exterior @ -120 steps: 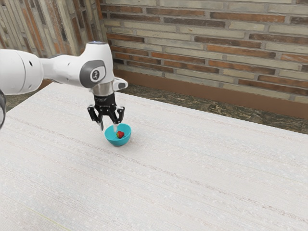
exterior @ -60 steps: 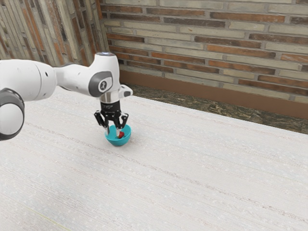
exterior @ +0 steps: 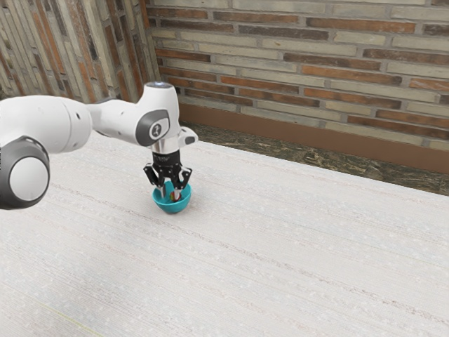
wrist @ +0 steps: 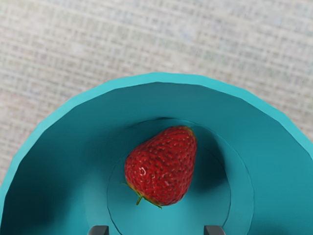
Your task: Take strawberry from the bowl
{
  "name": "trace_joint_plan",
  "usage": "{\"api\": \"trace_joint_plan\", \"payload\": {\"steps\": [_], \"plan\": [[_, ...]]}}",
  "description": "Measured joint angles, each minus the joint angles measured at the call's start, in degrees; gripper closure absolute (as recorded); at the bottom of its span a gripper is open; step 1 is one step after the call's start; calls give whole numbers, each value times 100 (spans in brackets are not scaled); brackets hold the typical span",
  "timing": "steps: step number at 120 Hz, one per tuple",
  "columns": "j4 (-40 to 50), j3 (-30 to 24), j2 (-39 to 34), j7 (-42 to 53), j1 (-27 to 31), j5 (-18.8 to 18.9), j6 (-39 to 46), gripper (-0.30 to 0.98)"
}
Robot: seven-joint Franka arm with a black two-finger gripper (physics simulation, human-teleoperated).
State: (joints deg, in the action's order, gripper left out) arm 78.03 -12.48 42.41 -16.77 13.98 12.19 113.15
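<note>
My black two-finger gripper (exterior: 170, 194) is open inside the smooth round turquoise bowl (wrist: 161, 78), spread so the red conical strawberry (wrist: 164, 166) can fit between.

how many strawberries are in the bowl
1. The strawberry lies on the floor of the blue bowl, under the open hand; I see no others, though the bowl's near part is cut off in the wrist view.
</note>
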Motion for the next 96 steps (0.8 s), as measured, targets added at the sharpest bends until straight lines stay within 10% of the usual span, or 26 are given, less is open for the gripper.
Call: {"api": "trace_joint_plan", "payload": {"steps": [96], "plan": [[-406, 24, 404, 59, 0, 27, 176, 49]]}}
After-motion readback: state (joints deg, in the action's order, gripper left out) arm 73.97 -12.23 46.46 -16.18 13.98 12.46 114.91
